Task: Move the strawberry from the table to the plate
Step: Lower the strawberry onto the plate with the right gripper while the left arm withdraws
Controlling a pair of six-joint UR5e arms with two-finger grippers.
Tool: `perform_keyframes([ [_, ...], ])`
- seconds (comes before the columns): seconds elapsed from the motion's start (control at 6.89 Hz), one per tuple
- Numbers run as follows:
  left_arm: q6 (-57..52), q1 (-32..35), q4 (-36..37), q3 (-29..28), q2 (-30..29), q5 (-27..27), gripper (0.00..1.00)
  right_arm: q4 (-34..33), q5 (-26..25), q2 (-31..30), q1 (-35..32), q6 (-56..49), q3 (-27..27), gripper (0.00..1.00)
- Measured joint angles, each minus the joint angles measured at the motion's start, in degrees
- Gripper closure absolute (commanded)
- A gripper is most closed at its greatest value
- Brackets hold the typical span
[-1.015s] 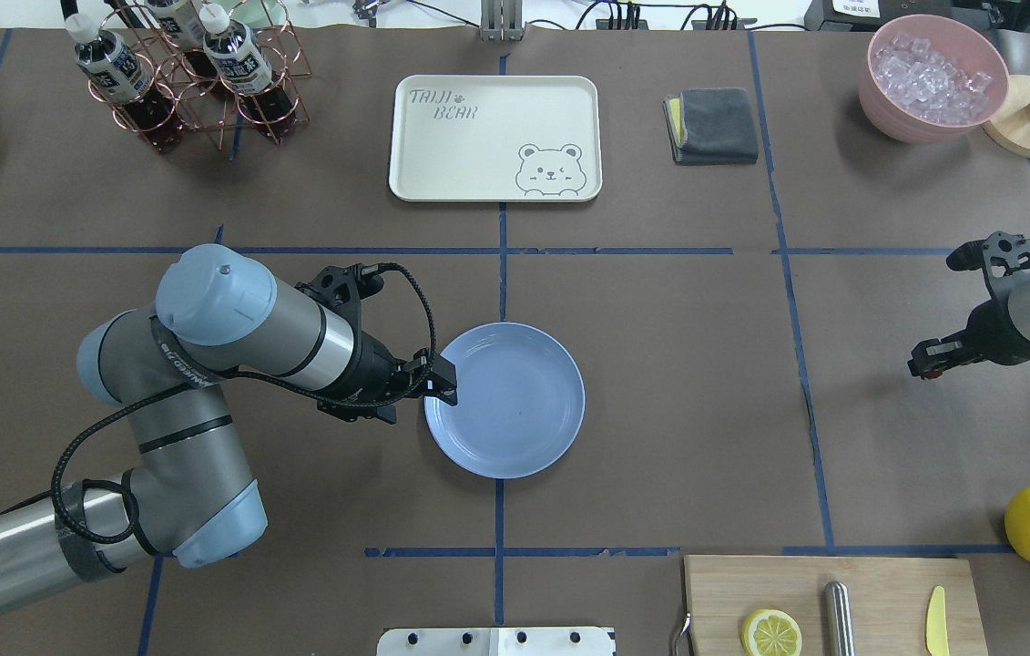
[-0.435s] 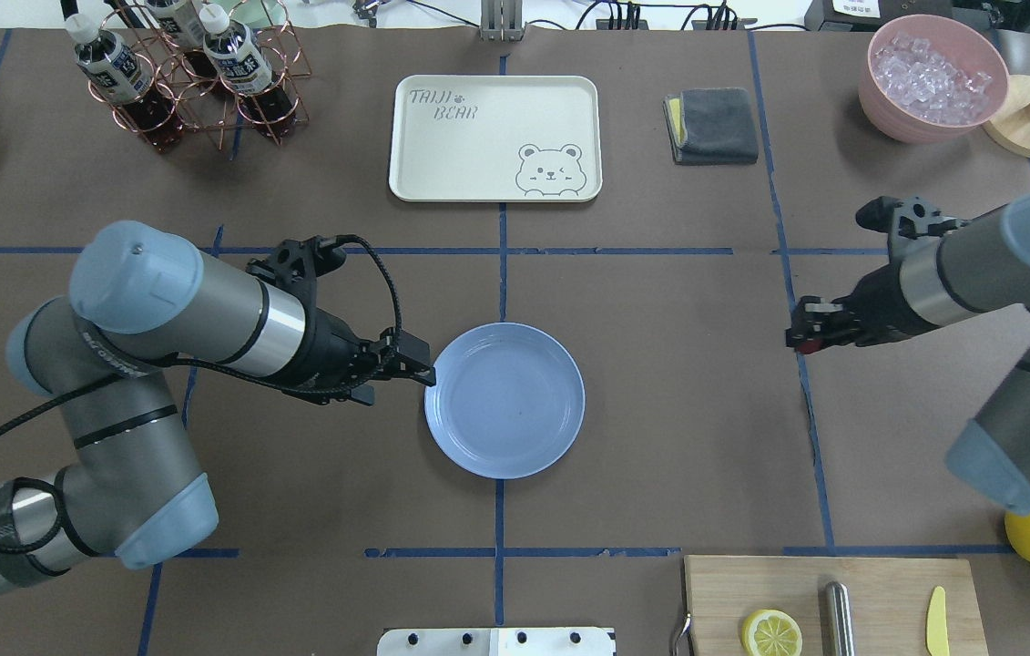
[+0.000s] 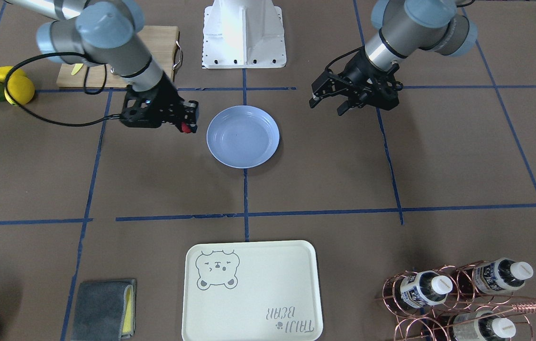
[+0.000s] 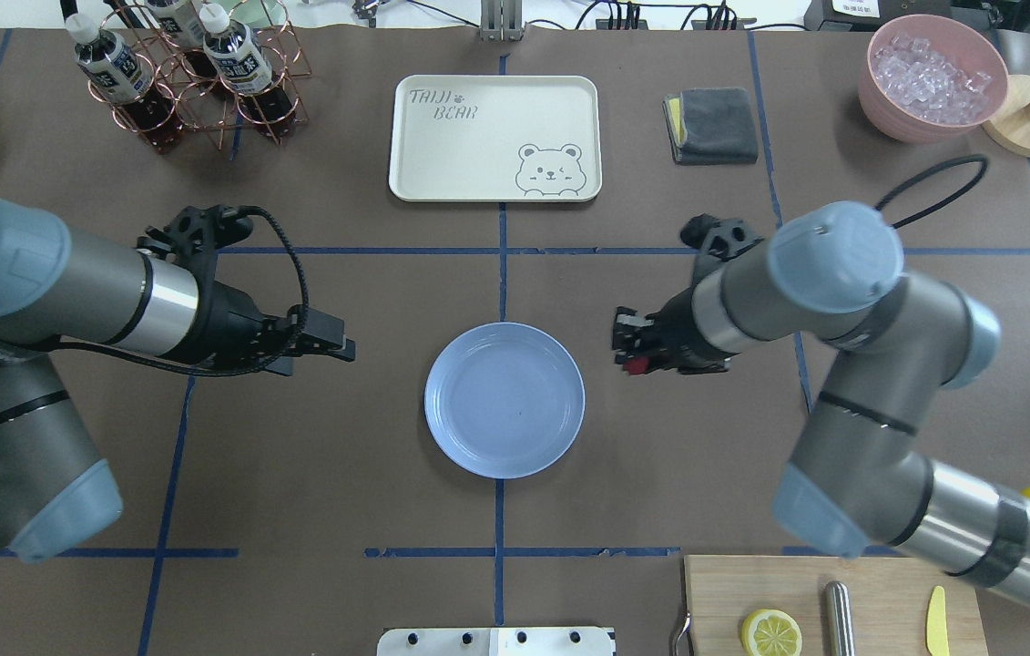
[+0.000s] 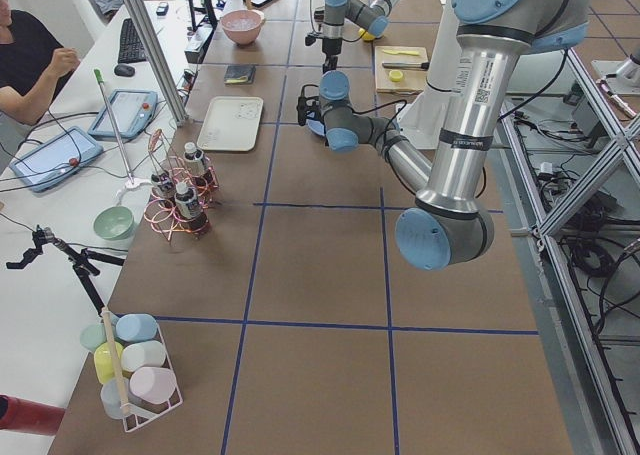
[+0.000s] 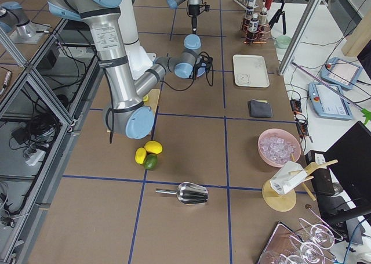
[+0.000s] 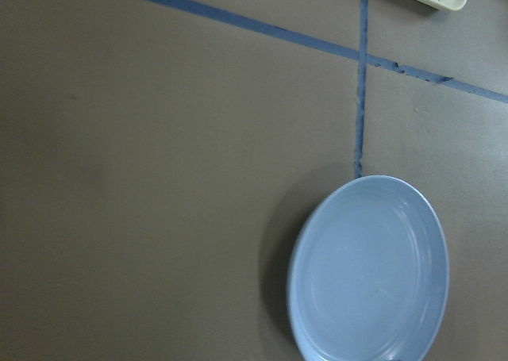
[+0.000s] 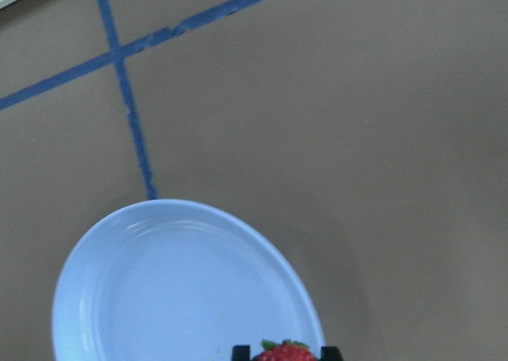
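Observation:
The strawberry is small and dark red, and my right gripper is shut on it just off the right rim of the light blue plate. In the front-facing view the strawberry sits at the tips of the right gripper, a short gap from the plate. The right wrist view shows the strawberry at the bottom edge, beside the plate. My left gripper hangs open and empty to the left of the plate. The plate holds nothing on the brown paper table.
A cream bear tray lies behind the plate. A bottle rack stands at the back left. A grey cloth and a pink ice bowl are at the back right. The cutting board with a lemon slice is at the front right.
My right arm has swung in from the right edge to the plate's right side, carrying the strawberry. My left gripper has drawn back leftward from the plate's rim.

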State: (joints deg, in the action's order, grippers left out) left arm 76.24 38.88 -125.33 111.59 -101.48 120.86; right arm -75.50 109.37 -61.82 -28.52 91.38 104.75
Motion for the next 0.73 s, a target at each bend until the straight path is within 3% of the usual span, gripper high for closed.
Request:
perform_keyframes([
  [0.44,-7.09,3.87,0.00,1.58,5.21,0.26,0.01,-3.73,-6.70,15.01,3.93,5.94,-14.37,1.00],
  [0.73,-8.78,5.34,0.00,1.92,6.31,0.35,0.01,-4.25,-7.27,15.33,4.69,6.19,-16.54,1.00],
])
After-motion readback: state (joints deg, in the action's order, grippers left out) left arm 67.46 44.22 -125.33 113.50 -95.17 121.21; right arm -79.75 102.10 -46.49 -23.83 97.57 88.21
